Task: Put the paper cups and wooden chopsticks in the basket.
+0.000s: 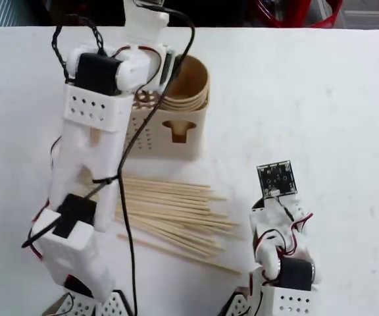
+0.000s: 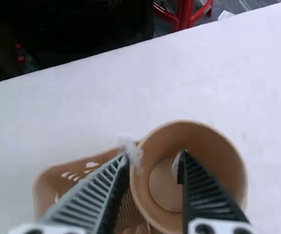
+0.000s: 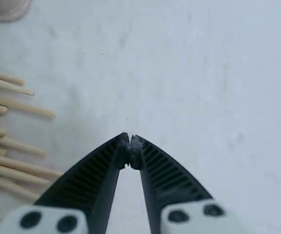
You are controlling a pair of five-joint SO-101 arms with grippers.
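Nearest of all, well on the near side of the basket (image 1: pixel 166 135) and off towards its right end, the right gripper (image 3: pixel 130 144) hangs low over bare counter (image 1: pixel 321 99) with its two black fingers brought tip to tip and nothing between them. Just beside it, and between the two arms, the wooden chopsticks (image 1: pixel 176 214) lie loose on the counter in a flat, fanned pile, roughly parallel to the basket's long wall and a short way in front of it; none of them is inside the basket. The basket itself is tan with rows of small holes and a cut-out handle in the wall. At its right end a brown paper cup (image 1: pixel 193 76) stands upright with its mouth open, and several rims stacked below its lip suggest more cups nested under it. The left gripper (image 2: pixel 153 157) is down over that cup, partly open and straddling the rim, with one finger (image 2: pixel 196 200) inside the cup and the other finger (image 2: pixel 106 187) outside it over the basket; the gap between them is much wider than the cup wall, so it is not clamped. Beyond the basket the white counter runs bare to its far edge, and behind that the room is dark, with a red frame (image 1: pixel 295 13) standing there.
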